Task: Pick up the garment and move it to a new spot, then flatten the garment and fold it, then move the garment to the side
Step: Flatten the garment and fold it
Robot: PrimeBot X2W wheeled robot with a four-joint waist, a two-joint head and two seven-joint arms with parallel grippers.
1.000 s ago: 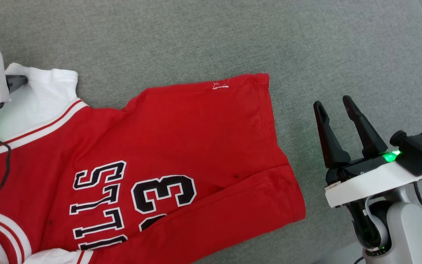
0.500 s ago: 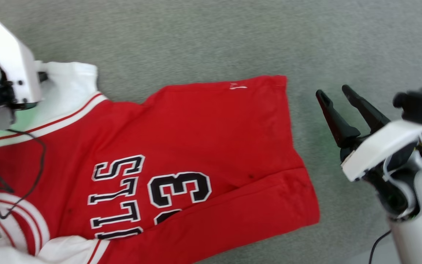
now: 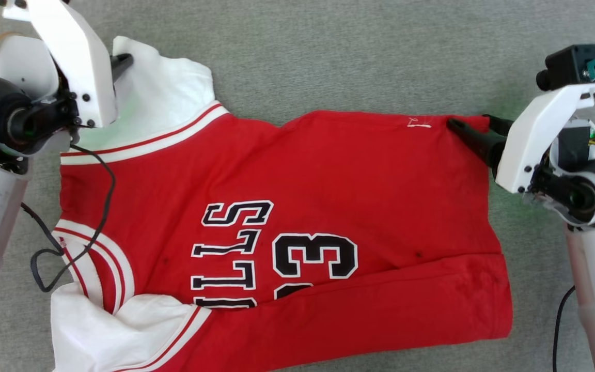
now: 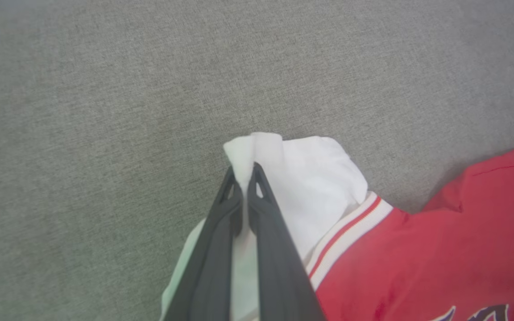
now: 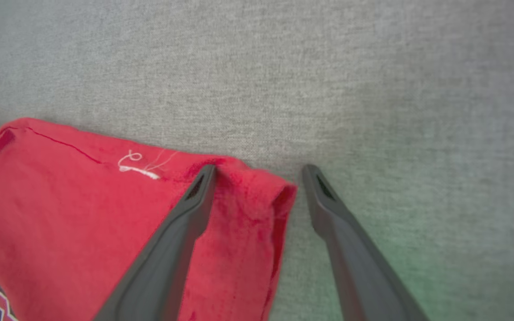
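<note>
On grey fabric [image 3: 328, 51] the garment [image 3: 297, 170] lies chest-up, spread left to right. Its near long edge is folded up over part of the lettering and the near sleeve is crumpled. Left gripper [image 4: 243, 176]: clamped on the tip of the far white sleeve. Right gripper [image 5: 260, 169]: fingers apart, straddling the far hem corner, one on red cloth, the other on bare fabric just beside it. Judged step: flattening. To do it well, close fully over the corner and catch both layers. Then draw both arms apart evenly and low, so the far edge tightens without deepening the near fold.
</note>
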